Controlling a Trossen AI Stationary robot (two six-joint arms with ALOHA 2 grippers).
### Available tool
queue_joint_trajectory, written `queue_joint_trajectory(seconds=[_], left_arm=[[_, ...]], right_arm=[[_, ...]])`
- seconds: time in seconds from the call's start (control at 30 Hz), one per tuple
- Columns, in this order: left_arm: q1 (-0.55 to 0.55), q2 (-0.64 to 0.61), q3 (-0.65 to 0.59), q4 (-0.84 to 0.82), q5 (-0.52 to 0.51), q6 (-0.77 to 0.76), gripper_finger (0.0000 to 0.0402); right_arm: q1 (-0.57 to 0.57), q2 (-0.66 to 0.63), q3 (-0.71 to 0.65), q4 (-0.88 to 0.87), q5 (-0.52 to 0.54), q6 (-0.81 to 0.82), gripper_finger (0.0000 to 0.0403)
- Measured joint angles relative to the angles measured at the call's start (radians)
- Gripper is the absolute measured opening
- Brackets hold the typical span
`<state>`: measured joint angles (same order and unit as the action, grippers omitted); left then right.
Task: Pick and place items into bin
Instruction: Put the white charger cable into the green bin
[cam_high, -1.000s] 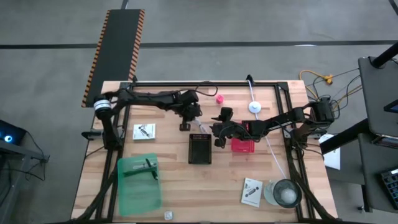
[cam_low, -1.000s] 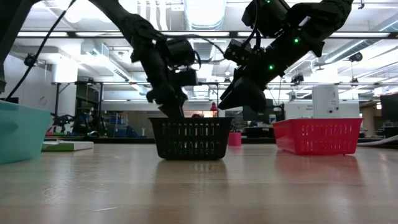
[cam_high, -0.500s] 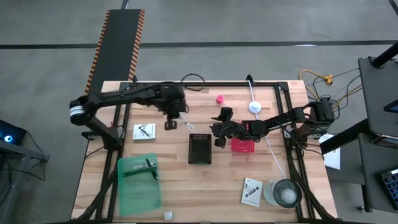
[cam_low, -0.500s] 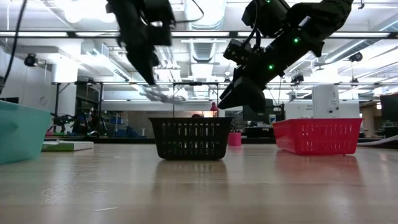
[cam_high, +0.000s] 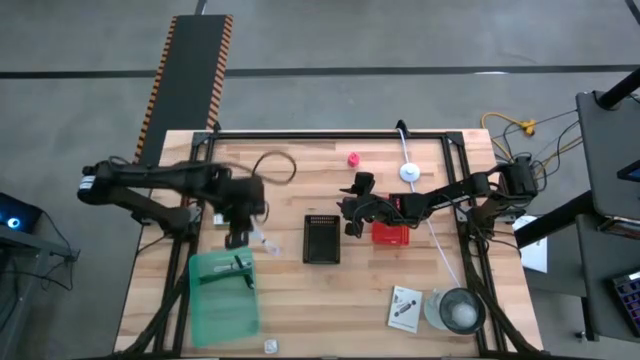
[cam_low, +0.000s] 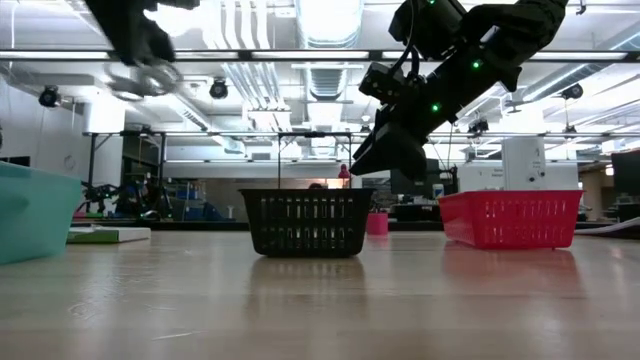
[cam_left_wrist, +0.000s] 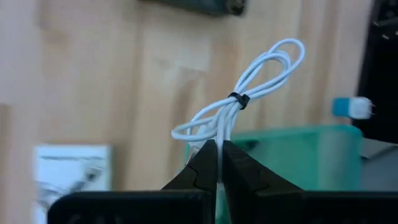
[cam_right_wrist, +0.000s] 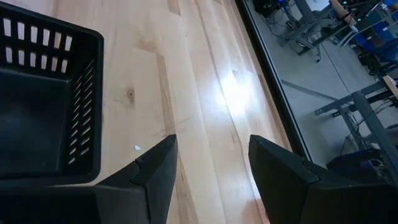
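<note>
My left gripper (cam_high: 240, 237) hangs high over the table's left half, just beyond the far rim of the green bin (cam_high: 222, 292), and is shut on the coiled white cable (cam_left_wrist: 249, 93). In the low view the cable (cam_low: 140, 80) shows blurred, well above the tabletop. My right gripper (cam_right_wrist: 208, 168) is open and hovers at mid-table beside the black basket (cam_high: 321, 238), touching nothing. A thin black cable loop (cam_high: 275, 165) and a tiny red knob (cam_high: 353, 158) lie toward the far edge. One white printed card (cam_high: 404, 308) rests flat near the right front. My left gripper pinches the white cable's loose strands (cam_left_wrist: 219, 142) between its two fingers, below the black tie (cam_left_wrist: 237, 99) that binds the coil. The cable is lifted clear of the table, and its loops stand out past the fingertips.
A red basket (cam_high: 390, 233) sits right of the black one, under my right arm. The white disc on its cord (cam_high: 410, 172) and the round clear container (cam_high: 457, 310) are on the right side. A second white card (cam_left_wrist: 71, 168) lies beside the green bin (cam_left_wrist: 298, 149).
My left gripper rose from beside the black basket's far side and swung toward the table's left and near edge, ending up by the green bin. The white cable came up off the table with it and travelled along, lifted clear.
</note>
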<state>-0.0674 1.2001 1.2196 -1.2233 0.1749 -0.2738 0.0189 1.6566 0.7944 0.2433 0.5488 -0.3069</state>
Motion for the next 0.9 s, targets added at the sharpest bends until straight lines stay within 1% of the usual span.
queue_joint_trajectory(seconds=[0.23,0.43,0.53,0.77,0.83,0.9], left_arm=[[-0.249,0.001,-0.052,-0.001,0.001,-0.285,0.0],[-0.397,0.036,-0.068,0.001,0.0,-0.499,0.0],[-0.459,0.059,-0.068,0.001,0.001,-0.558,0.0],[-0.6,0.114,-0.068,0.002,0.004,-0.638,0.0],[-0.625,0.133,-0.068,0.003,0.002,-0.652,0.0],[-0.632,0.149,-0.068,0.0,-0.004,-0.697,0.0003]], right_arm=[[0.0,0.0,0.0,0.0,0.0,0.0,0.0185],[0.0,0.0,0.0,0.002,0.0,0.001,0.0185],[0.0,0.0,0.0,0.002,-0.001,0.001,0.0185],[0.001,0.0,0.0,0.002,-0.001,0.001,0.0185],[0.001,0.0,0.0,0.002,-0.001,0.001,0.0185],[0.001,0.0,0.0,0.002,-0.001,0.001,0.0185]])
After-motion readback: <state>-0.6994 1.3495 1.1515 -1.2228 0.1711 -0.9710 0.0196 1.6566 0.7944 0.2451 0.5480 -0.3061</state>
